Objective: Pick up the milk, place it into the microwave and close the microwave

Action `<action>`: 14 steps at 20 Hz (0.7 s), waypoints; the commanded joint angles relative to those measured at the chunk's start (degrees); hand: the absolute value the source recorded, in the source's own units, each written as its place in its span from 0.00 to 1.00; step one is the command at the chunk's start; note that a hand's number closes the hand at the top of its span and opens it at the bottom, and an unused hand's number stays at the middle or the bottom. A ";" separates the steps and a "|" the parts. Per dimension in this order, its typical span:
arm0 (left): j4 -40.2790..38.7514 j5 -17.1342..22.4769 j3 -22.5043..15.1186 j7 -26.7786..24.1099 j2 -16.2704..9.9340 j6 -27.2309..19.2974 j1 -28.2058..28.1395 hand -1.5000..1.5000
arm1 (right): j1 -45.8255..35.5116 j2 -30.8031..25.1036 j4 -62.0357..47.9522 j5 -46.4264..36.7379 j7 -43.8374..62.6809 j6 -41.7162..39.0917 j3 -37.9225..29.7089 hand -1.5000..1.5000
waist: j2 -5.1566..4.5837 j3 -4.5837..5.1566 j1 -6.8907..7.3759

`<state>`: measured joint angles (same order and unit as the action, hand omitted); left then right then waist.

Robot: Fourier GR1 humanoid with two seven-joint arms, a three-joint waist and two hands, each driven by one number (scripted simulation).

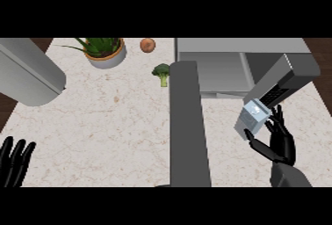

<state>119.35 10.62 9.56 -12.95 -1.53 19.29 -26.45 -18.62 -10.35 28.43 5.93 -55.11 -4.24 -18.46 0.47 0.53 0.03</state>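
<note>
Head view. Microwave (220, 70) sits at the far right of the marble counter (103, 132), cavity open. Its door (189, 127) swings out toward the viewer. Right hand (276, 140) holds the milk carton (253, 116), thumb and fingers curled round it, just in front of the opening. Left hand (14, 162) rests at lower left edge, fingers straight, upward. Behind: potted plant (103, 50), broccoli (161, 72), a brown roundish item (147, 44).
</note>
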 commanded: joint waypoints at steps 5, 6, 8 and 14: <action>-2.57 -3.11 -3.17 -4.51 1.48 -0.99 -2.29 0.00 | -3.10 2.26 0.06 3.29 2.91 -3.86 0.10 1.00 | -0.44 -0.53 0.44; 0.36 -1.17 -0.78 0.10 0.91 -0.87 -0.81 0.00 | -0.50 1.03 2.98 3.57 4.76 -8.93 1.46 1.00 | -0.31 -0.50 -0.02; 0.27 1.05 1.55 0.79 -0.43 -0.47 0.45 0.00 | -0.83 0.50 5.21 3.98 6.92 -10.09 2.27 1.00 | -0.30 -0.49 -0.01; -1.08 0.93 1.62 -1.12 -0.05 1.56 -0.75 0.00 | 0.12 0.47 2.29 3.58 -0.89 -14.94 3.51 1.00 | -0.49 -0.56 0.44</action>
<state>118.78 10.82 10.50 -14.16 -1.34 20.15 -27.46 -17.92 -9.45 30.83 10.14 -53.49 -13.05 -16.71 0.20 0.17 -0.13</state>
